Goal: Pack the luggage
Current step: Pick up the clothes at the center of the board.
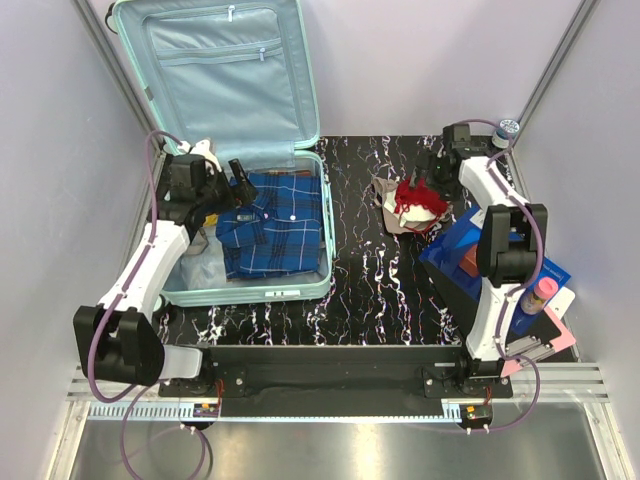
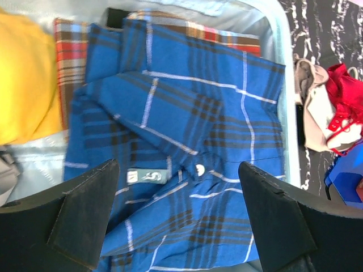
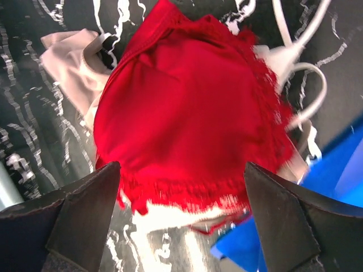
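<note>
The mint-green luggage (image 1: 318, 215) lies open at the left, lid up against the wall. Inside it rests a folded blue plaid shirt (image 1: 275, 225) (image 2: 187, 141) over a red plaid cloth (image 2: 71, 62), beside a yellow garment (image 2: 25, 79). My left gripper (image 1: 240, 185) (image 2: 178, 218) hovers open just above the shirt, holding nothing. A red lace bra (image 1: 420, 198) (image 3: 181, 113) lies on a beige one (image 1: 392, 212) (image 3: 71, 62) on the marble table. Over that pile hangs my right gripper (image 1: 432, 172) (image 3: 181, 224), open and empty.
A flat blue box (image 1: 470, 250) lies at the right, under the right arm, with a pink-capped bottle (image 1: 535, 297) and a pink sheet (image 1: 560, 335) beside it. A small bottle (image 1: 508, 130) stands at the back right corner. Pale lining shows in the suitcase's front left.
</note>
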### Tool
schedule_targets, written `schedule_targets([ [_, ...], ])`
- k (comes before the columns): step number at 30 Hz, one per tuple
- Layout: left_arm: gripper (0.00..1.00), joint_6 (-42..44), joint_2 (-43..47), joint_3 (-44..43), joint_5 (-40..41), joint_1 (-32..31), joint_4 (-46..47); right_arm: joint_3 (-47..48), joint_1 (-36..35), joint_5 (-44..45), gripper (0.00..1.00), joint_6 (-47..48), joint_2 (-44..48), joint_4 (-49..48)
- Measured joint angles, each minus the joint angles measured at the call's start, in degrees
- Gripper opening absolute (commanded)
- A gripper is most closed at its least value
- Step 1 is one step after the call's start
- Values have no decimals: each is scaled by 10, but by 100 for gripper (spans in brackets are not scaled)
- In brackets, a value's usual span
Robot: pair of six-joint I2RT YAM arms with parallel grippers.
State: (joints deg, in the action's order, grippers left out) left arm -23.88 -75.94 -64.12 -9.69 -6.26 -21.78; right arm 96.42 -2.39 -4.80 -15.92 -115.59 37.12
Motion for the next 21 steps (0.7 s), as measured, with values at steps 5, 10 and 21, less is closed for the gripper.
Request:
schedule_targets([
  [5,90,0,-10,-8,4,-18,7,26,-15,18,97,7,-47,0],
  [10,90,0,-18,-8,7,-29,7,44,-20,39,88,11,-71,1],
  [21,90,0,-18,-6,10,-34,9,46,-21,47,49,12,-75,-1],
])
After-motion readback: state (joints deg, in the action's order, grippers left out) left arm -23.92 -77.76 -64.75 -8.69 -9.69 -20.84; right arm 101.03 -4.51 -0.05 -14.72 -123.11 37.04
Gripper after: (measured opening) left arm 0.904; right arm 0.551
